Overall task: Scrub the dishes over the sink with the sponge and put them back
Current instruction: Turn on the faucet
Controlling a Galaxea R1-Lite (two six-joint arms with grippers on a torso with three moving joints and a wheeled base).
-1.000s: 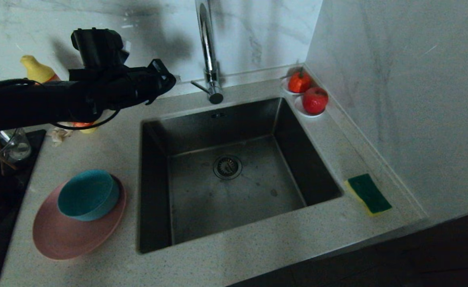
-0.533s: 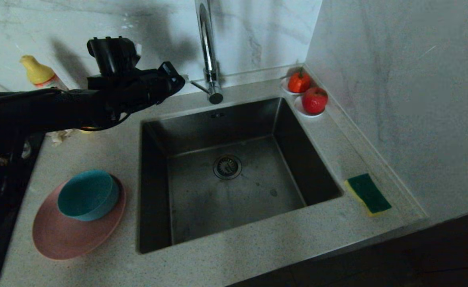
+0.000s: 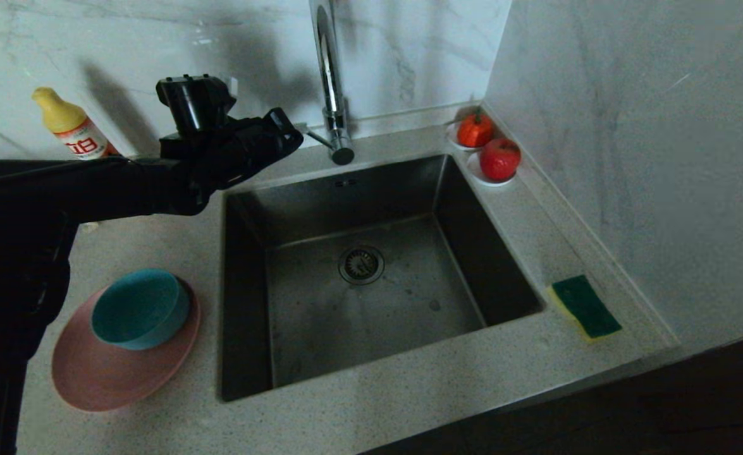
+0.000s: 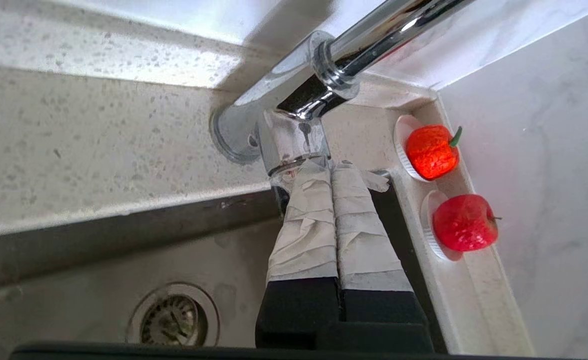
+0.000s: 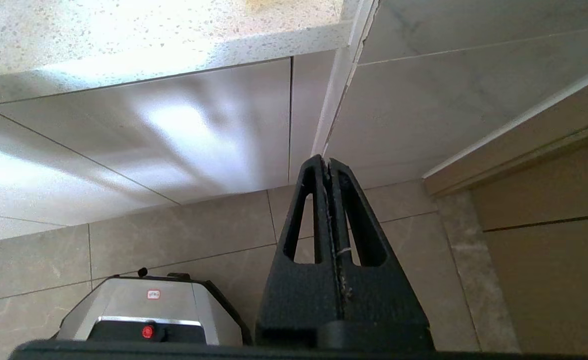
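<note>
reaching over the rear left corner of the sink point(image 3: 251, 208), the left gripper point(image 4: 331, 167) has its taped fingers pressed together, holding nothing — the tips sit at the base of the chrome faucet point(image 3: 333, 114); contact cannot be confirmed. teal bowl point(image 3: 138, 308) rests on the pink plate point(image 3: 99, 373), on the counter left of the basin. sponge point(image 3: 585, 306) lies green face up on the counter at the sink's right rim. right gripper point(image 5: 328, 165) hangs above counter level, over floor tiles — fully closed, empty.
</note>
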